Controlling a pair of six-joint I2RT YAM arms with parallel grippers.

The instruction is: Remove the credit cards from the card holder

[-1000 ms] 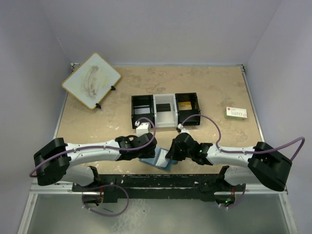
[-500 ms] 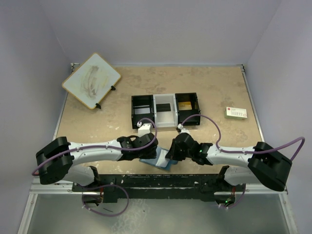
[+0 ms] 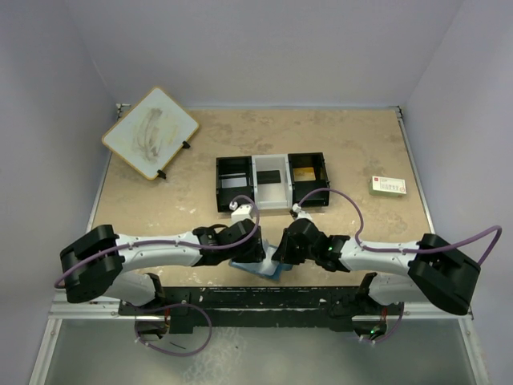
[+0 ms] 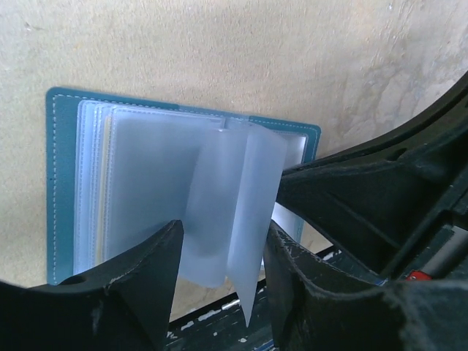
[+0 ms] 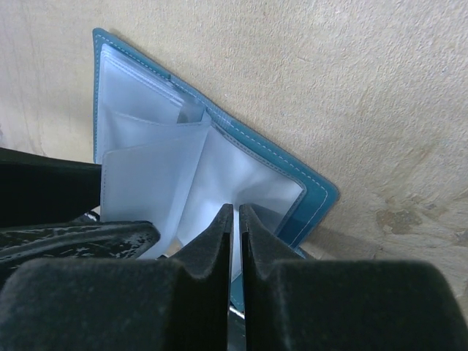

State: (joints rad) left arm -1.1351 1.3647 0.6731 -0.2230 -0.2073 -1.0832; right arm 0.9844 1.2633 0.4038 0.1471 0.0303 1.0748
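Beige counter [image 3: 361,152] carrying an open blue card holder [image 3: 268,267] between the two grippers.
Beyond both grippers, well apart from them, stands the black-and-white three-compartment tray [image 3: 218,184]. Directly beneath them the card holder lies spread with its cover flat on the counter and its clear plastic sleeves [image 4: 146,183] fanned upward. The left gripper [image 4: 223,234] is roughly half open, its fingers astride a raised leaf of the sleeves; whether they press it I cannot tell. The right gripper [image 5: 236,216] is closed almost completely, nothing pinched between its fingers, their tips resting on a sleeve, near one corner of the cover.
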